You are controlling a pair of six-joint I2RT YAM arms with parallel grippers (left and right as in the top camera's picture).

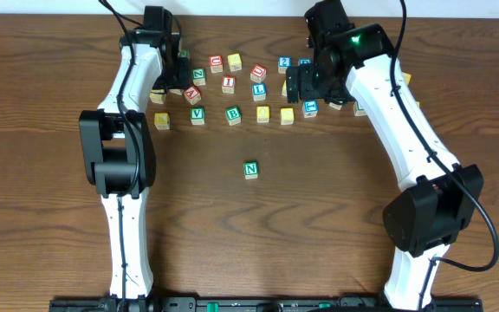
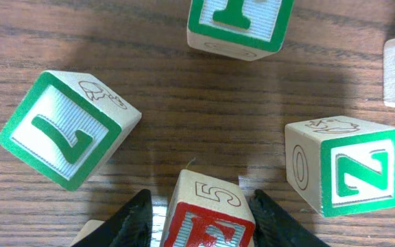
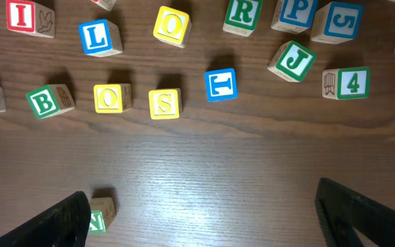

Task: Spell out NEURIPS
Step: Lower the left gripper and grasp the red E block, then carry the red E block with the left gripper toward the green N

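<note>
At the back-left of the table (image 1: 319, 217), the left tool (image 2: 201, 200) straddles a red block (image 2: 208, 223). Its letter is cut off, probably E. Whether the fingers actually clamp it, I cannot tell. The right tool (image 3: 203, 195) hangs wide open. The N block (image 1: 250, 170) sits alone mid-table. Recommendation: confirm a square grip, lift clear of neighbours, and set down just right of N.

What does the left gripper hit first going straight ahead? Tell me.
The red block, sitting right between the fingers of the left gripper. Past it, the green-lettered block at the top edge seems next, though depth is unclear.
</note>
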